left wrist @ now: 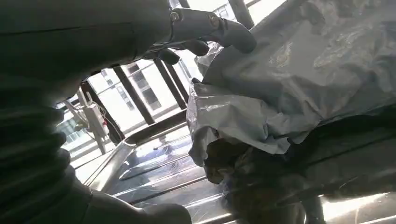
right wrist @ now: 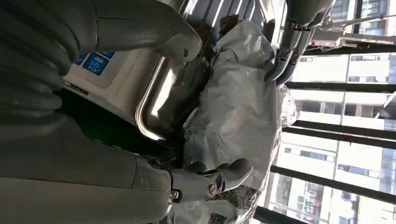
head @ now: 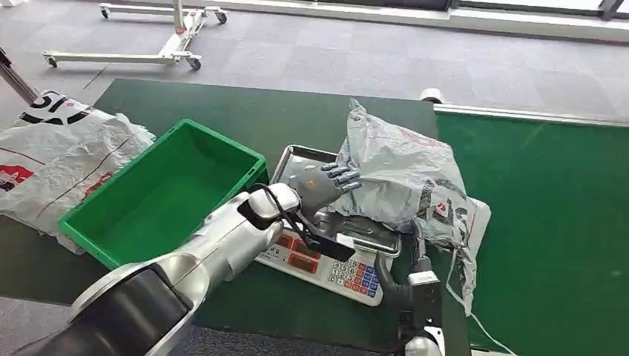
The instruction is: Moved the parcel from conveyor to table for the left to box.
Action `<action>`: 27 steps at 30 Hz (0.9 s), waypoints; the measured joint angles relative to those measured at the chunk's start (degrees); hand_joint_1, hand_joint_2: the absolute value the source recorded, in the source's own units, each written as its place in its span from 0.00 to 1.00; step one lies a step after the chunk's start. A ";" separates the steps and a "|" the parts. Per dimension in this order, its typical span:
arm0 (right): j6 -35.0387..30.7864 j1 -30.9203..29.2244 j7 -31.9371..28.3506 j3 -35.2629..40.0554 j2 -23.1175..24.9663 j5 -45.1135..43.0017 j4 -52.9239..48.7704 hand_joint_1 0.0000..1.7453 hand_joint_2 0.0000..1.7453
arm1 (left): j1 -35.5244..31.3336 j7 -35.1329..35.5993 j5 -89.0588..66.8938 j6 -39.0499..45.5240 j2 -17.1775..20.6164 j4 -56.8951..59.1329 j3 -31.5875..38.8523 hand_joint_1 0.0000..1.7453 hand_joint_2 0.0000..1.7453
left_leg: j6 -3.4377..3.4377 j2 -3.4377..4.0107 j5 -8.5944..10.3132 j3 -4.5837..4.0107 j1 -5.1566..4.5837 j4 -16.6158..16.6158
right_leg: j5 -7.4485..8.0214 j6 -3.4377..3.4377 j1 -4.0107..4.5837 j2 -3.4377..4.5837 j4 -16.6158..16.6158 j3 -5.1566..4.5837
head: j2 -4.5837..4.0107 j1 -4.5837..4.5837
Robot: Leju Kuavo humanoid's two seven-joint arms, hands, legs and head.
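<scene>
A crumpled grey plastic parcel (head: 404, 174) lies on the steel tray (head: 297, 159) of a scale (head: 334, 271), partly overhanging toward the green conveyor belt (head: 549, 208). My left hand (head: 330, 182) reaches across the tray, its fingers (left wrist: 219, 25) spread and resting on the parcel (left wrist: 303, 70), the thumb apart below. My right arm (head: 415, 293) rises from the near edge, its hand tucked under the parcel's near side. In the right wrist view my right hand (right wrist: 93, 154) stands open, thumb and fingers wide apart beside the parcel (right wrist: 233, 116).
An empty green bin (head: 215, 141) sits on the dark table (head: 245, 104) just left of the scale. White printed bags (head: 59, 159) lie at the table's left end. A wheeled metal frame (head: 170, 44) stands on the floor beyond.
</scene>
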 measured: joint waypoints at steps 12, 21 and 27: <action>1.51 -0.38 0.70 0.74 -0.02 1.11 0.15 0.00 1.00 | 0.27 -0.20 1.44 1.36 1.07 0.04 0.00 0.00 1.00 | -0.02 -0.02 0.08 0.20 0.02 -0.01 | 0.05 -0.06 0.01 -0.01 0.00 0.19 | 0.00 0.00; 1.62 -0.38 0.66 0.74 -0.02 0.98 0.15 0.00 1.00 | 0.56 -0.59 1.72 1.49 1.18 0.11 0.00 1.00 1.00 | -0.02 -0.01 0.08 0.22 0.02 -0.01 | 0.06 -0.07 0.01 0.00 0.00 0.18 | 0.00 0.02; 2.05 -0.37 0.52 0.74 0.00 -0.18 0.17 0.00 1.00 | 0.98 -2.58 3.52 1.90 0.68 0.11 0.00 1.00 1.00 | -0.02 0.02 0.09 0.15 0.02 -0.01 | 0.07 -0.07 0.00 0.03 0.00 0.10 | 0.00 0.00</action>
